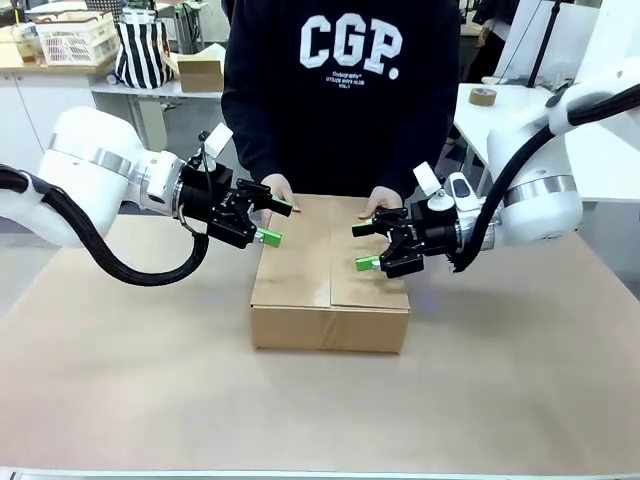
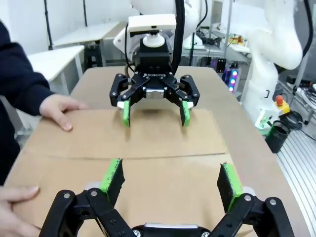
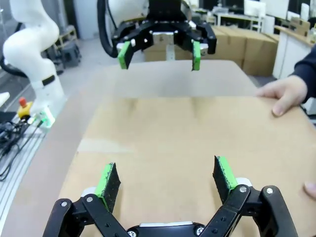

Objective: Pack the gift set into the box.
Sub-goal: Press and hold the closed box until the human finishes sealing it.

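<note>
one closed box (image 1: 322, 272), contents unseen

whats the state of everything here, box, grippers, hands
box, top flaps folded shut, sitting on the table
left gripper, open, empty, at the box's left end
right gripper, open, empty, at the box's right end
person's hands, resting on the far edge of the box top

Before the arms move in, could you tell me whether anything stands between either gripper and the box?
Nothing visible does. The left gripper and right gripper, both open, hover at opposite ends of the closed box. The person's hands rest on its far edge, close beside the fingers, not in their path.
</note>
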You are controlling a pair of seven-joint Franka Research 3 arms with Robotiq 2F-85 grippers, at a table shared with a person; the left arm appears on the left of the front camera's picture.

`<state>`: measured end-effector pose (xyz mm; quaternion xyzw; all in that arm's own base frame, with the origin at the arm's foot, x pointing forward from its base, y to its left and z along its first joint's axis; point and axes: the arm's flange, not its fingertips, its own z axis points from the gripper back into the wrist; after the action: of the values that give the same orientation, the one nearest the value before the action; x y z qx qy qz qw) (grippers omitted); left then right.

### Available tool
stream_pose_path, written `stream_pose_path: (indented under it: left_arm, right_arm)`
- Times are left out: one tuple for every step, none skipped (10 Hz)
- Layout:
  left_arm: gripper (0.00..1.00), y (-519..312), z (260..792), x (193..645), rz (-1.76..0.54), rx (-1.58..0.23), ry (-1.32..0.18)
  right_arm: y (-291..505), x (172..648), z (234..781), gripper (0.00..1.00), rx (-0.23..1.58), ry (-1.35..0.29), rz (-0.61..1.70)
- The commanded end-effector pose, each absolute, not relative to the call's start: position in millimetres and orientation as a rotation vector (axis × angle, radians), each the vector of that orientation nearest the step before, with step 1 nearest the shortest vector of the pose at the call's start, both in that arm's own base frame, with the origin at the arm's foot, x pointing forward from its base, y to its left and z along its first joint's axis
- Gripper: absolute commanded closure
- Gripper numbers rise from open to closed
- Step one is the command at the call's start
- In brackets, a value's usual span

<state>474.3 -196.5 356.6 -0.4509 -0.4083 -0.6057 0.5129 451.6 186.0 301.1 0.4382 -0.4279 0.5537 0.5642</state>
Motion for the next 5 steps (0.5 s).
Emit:
stream_pose_path:
  left_arm:
    - [0.00, -194.4, 345.5, 478.6, -1.377, -1.114, -0.946]
    - [0.00, -196.0, 335.3, 478.2, -1.359, -1.109, -0.924]
    - [0.00, -200.3, 326.5, 477.5, -1.348, -1.113, -0.910]
    - [0.00, -207.2, 317.5, 477.4, -1.351, -1.090, -0.881]
    - [0.00, -211.0, 310.3, 477.8, -1.342, -1.083, -0.874]
  right_arm:
    - [171.8, 463.6, 298.8, 0.00, 1.029, -1.018, 1.309]
    - [166.7, 464.5, 298.7, 0.00, 1.022, -1.026, 1.294]
    - [161.1, 465.1, 298.8, 0.00, 1.031, -1.026, 1.280]
    - [157.5, 465.6, 297.9, 0.00, 1.036, -1.014, 1.269]
    - [156.8, 465.8, 297.3, 0.00, 1.032, -1.003, 1.267]
